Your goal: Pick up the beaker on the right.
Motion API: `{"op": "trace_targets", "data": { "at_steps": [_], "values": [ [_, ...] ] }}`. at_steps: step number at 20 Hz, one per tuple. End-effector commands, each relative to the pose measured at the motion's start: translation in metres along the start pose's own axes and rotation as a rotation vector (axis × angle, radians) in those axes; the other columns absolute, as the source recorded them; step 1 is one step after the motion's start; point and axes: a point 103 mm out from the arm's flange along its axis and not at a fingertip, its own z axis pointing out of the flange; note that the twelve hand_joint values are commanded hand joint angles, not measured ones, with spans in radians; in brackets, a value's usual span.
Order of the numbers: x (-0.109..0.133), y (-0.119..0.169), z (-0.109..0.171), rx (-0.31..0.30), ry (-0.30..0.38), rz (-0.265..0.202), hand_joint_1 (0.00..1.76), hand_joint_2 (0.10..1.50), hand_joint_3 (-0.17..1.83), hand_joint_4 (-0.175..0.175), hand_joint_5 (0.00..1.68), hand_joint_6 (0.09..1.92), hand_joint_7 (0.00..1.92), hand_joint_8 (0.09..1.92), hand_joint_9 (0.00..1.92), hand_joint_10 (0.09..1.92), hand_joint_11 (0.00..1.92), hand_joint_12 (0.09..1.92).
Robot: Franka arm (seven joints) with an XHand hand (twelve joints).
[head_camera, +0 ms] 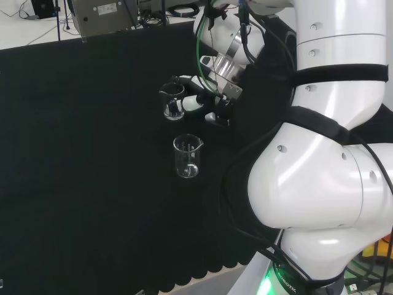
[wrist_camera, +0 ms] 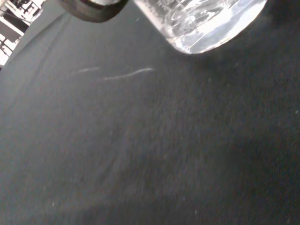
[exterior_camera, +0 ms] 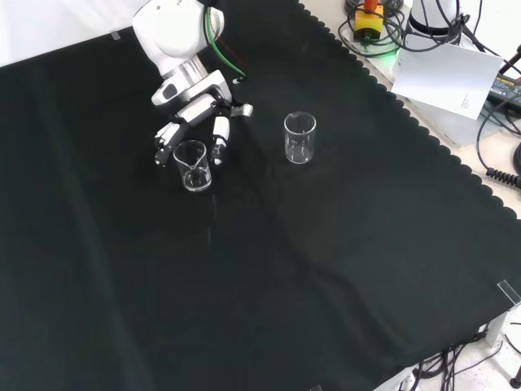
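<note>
Beaker at the hand's fingertips, upright on the cloth

Beaker of clear glass stands upright on the black cloth, and the hand has its black and white fingers spread down around the beaker's far side in the front view. Fingers flank the glass on both sides, close against it. Whether they actually press on the wall cannot be told. They are bent round it but not closed tight.

From the head view the same beaker sits just left of the hand, its pouring lip turned away from the palm. It looks empty; no liquid shows inside.

Close up in the wrist view, the beaker's rounded clear base rests on the cloth, with a dark fingertip beside it.

Taking the held beaker as landmark: a second beaker, also clear, upright and seemingly empty, stands well apart to its right in the front view. In the head view this one is nearer the camera than the first.
</note>
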Motion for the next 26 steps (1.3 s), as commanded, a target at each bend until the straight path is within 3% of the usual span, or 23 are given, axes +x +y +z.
{"op": "trace_targets", "data": {
  "at_steps": [1,5,8,12,15,19,22,26],
  "values": [
    [-0.017,0.009,-0.01,-0.038,0.111,0.025,0.85,0.88,-0.17,-0.031,0.45,0.09,0.23,0.69,0.35,0.65,0.04,1.4],
    [-0.014,0.01,-0.008,-0.036,0.116,0.003,0.85,0.88,-0.17,-0.033,0.47,0.09,0.23,0.71,0.36,0.65,0.05,1.4],
    [-0.005,0.011,-0.004,-0.012,0.07,-0.046,0.84,0.87,-0.17,-0.033,0.47,0.09,0.23,0.71,0.36,0.65,0.05,1.4],
    [0.005,0.012,-0.001,0.0,0.015,-0.073,0.83,0.87,-0.17,-0.03,0.46,0.09,0.21,0.71,0.36,0.64,0.05,1.39],
    [0.009,0.015,-0.001,0.005,-0.011,-0.071,0.83,0.86,-0.17,-0.029,0.45,0.09,0.2,0.71,0.36,0.64,0.04,1.4],
    [0.007,0.016,0.001,-0.009,-0.013,-0.036,0.83,0.86,-0.17,-0.029,0.45,0.09,0.19,0.71,0.36,0.63,0.04,1.4],
    [0.004,0.017,0.003,-0.019,-0.006,-0.02,0.84,0.86,-0.17,-0.029,0.44,0.38,0.26,0.75,0.43,0.61,0.07,1.39],
    [0.001,0.018,-0.001,-0.041,0.011,-0.009,0.9,0.87,-0.17,-0.032,0.44,1.08,0.4,0.86,0.56,0.63,0.15,1.37]
  ]
}}
